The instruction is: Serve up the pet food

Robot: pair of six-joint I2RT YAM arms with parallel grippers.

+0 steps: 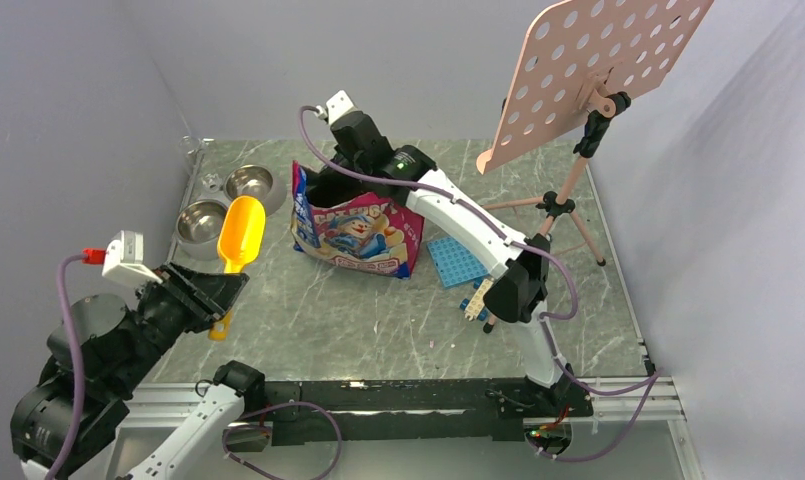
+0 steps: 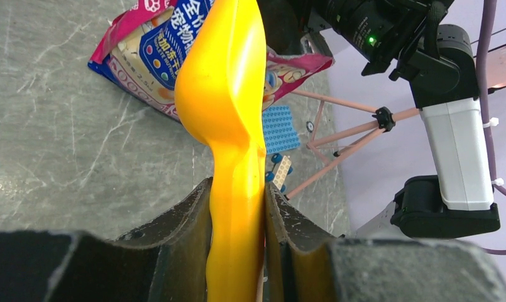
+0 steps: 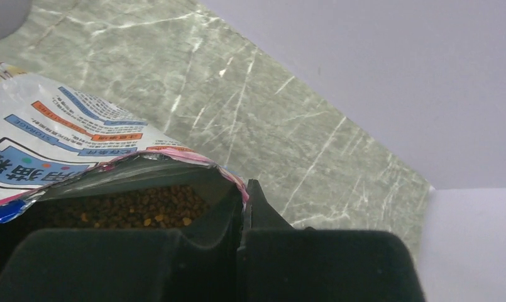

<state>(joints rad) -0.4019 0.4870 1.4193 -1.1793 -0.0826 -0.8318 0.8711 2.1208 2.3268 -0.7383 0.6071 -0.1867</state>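
At the near left, the left gripper (image 2: 236,207) is clenched on the handle of the orange-yellow scoop (image 1: 240,232). Its jaws press both flat sides of the handle, so the scoop's bowl points away toward the far side and sits level above the table (image 1: 378,320). The scoop looks empty. It hangs just right of the twin steel bowls (image 1: 223,200), which stand at the far left, and both bowls look empty too.

Right of the scoop stands the pink pouch (image 1: 363,235), upright with its mouth facing up. The right gripper (image 3: 244,201) reaches over from the right and is closed on the pouch's far rim, pinching the foil edge. I judge this grip is meant to steady the bag and hold its mouth wide for the scoop. The pet food (image 3: 131,207) lies inside the pouch, a loose brown mass low under the rim, seen from the right wrist.

Further right, a blue studded plate (image 1: 455,262) and some small blocks (image 1: 475,300) lie on the table, clear of the work. A pink perforated stand (image 1: 588,70) rises at the far right.
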